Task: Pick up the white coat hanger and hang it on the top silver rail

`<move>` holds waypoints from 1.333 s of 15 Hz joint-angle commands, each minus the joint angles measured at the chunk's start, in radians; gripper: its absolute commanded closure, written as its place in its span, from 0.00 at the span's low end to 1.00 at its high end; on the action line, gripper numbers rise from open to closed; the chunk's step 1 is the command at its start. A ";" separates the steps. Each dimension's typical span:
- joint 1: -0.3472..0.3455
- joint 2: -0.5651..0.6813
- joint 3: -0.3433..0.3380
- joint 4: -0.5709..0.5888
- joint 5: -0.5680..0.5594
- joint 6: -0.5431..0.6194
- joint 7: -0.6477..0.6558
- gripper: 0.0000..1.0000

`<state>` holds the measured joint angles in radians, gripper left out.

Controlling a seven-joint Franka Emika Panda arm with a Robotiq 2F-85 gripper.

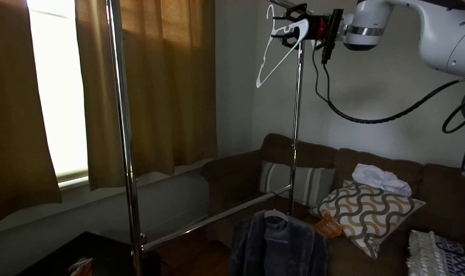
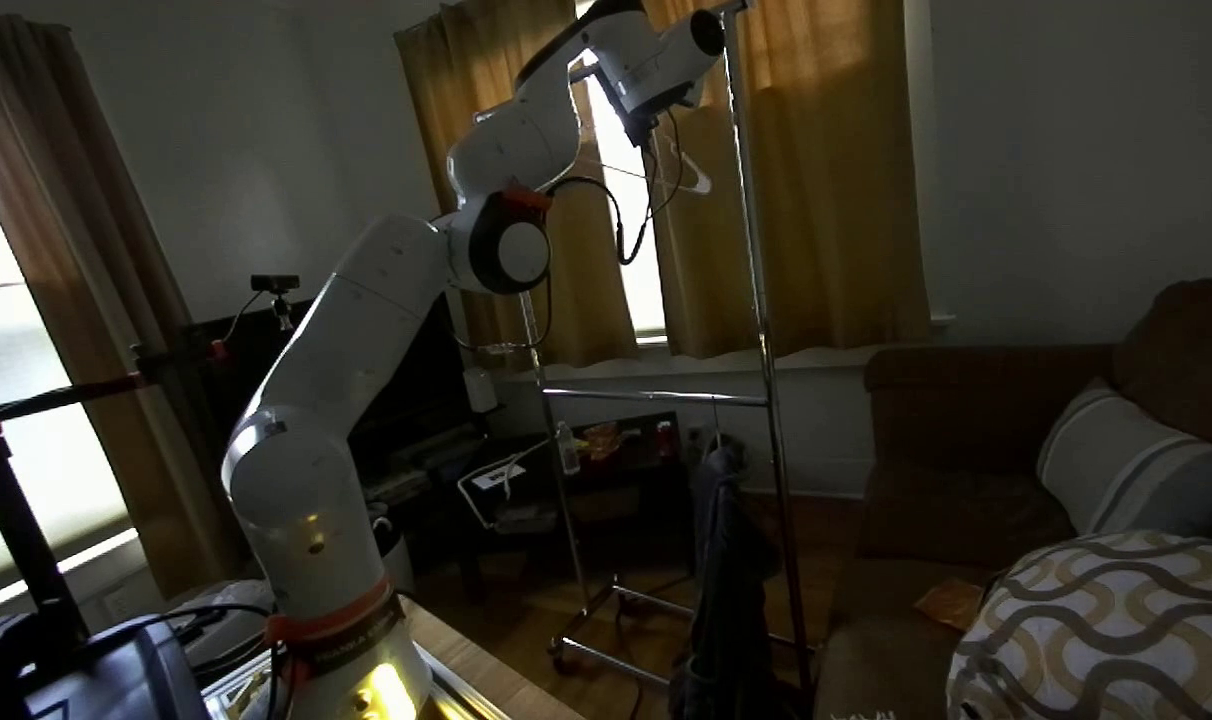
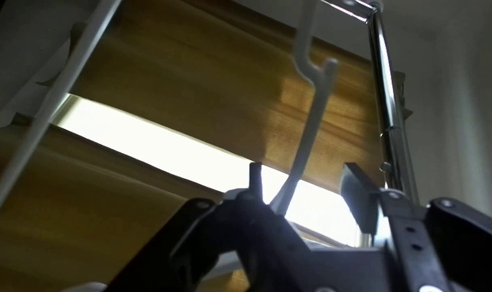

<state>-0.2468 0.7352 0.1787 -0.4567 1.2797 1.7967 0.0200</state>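
White coat hanger: aloft near the top silver rail; lift apparently complete. Gripper: fingers spread, hanger beside one. Hook on rail: cannot tell; seating and withdrawal presumably outstanding. Chrome garment rack; grey robe on lower crossbar; wood floor, brown sofa, ochre curtains.

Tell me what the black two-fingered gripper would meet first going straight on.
Probably the thin white triangular hanger by the gripper, though contact and depth are unclear; past it, apparently the mustard-brown fabric curtain or bright window.
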 commanded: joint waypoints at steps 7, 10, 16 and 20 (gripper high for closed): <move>-0.021 0.013 0.064 0.006 0.014 -0.145 -0.116 0.90; -0.024 0.015 0.069 0.008 0.015 -0.184 -0.138 0.97; -0.011 -0.017 0.062 -0.007 -0.010 -0.265 -0.185 0.96; -0.009 -0.038 0.047 -0.006 -0.037 -0.344 -0.225 0.96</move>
<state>-0.2514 0.7242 0.2395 -0.4521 1.2762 1.5125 -0.1679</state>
